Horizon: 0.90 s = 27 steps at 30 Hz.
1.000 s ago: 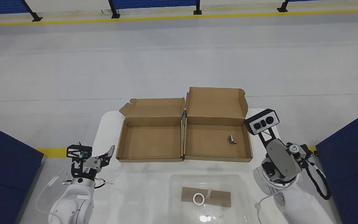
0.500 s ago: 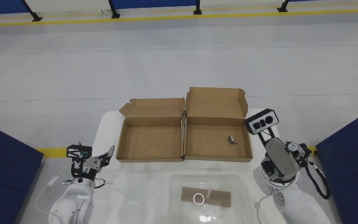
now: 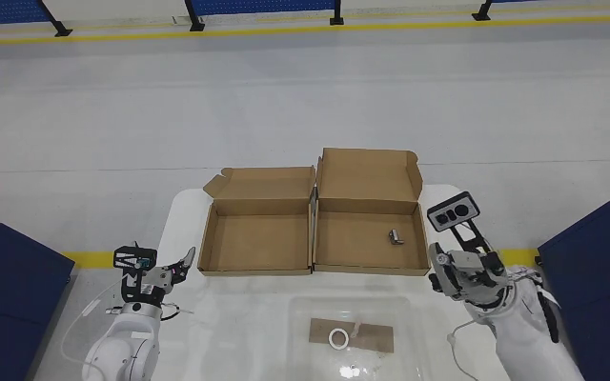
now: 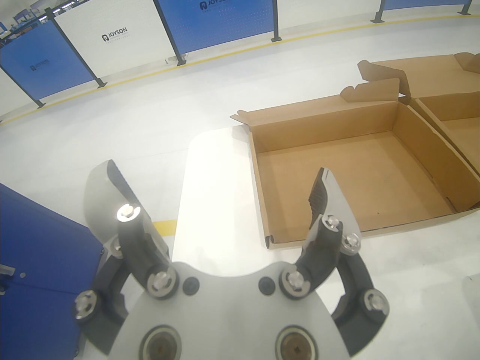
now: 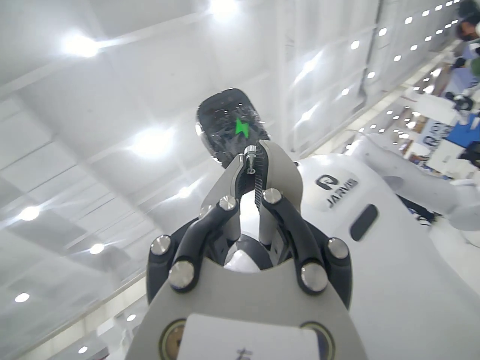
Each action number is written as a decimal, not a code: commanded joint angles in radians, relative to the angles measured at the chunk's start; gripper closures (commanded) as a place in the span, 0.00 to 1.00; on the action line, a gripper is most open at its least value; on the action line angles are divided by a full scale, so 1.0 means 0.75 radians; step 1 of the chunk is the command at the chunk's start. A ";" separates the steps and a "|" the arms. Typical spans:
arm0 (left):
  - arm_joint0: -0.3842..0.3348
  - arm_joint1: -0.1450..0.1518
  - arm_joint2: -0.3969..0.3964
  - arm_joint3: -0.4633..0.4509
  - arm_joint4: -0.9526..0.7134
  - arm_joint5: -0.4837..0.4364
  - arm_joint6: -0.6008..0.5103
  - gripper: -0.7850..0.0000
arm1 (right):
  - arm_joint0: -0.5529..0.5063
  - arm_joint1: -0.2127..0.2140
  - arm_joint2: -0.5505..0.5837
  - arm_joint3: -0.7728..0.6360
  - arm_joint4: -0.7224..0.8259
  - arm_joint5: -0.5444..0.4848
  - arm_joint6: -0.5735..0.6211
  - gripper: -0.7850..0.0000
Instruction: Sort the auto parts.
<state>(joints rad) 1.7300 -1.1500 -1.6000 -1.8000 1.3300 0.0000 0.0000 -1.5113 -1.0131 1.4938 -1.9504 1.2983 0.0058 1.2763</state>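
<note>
I see an evenly bright hall with soft, faint shadows. Rows of ceiling lamps (image 5: 224, 4) show as white blooms in the right wrist view and wash out the roof around them. Their light bounces off the white counter (image 4: 210, 196), which glares beside the left claw (image 4: 217, 174). The claw's metal fingers (image 4: 337, 204) carry small glints. The left cardboard box (image 4: 337, 159) holds gentle shade along its inner walls. Both wrist views bend straight lines at their edges, bowing the far barrier panels (image 4: 221, 5).
</note>
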 commanded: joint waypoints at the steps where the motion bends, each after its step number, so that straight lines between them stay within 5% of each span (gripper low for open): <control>1: 0.000 0.000 0.000 0.000 0.000 0.000 0.000 0.00 | -0.040 0.012 0.082 0.025 -0.137 0.019 0.047 1.00; 6: 0.000 0.000 0.000 0.000 0.000 0.000 0.000 0.00 | -0.128 0.035 0.228 0.084 -0.356 0.028 0.154 1.00; 27: 0.000 0.000 0.000 0.000 0.000 0.000 0.000 0.00 | -0.128 0.035 0.228 0.084 -0.356 0.028 0.154 1.00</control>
<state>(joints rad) 1.7300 -1.1500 -1.6000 -1.8000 1.3300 0.0000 0.0000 -1.6075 -0.9871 1.6644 -1.8873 1.0314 0.0266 1.3918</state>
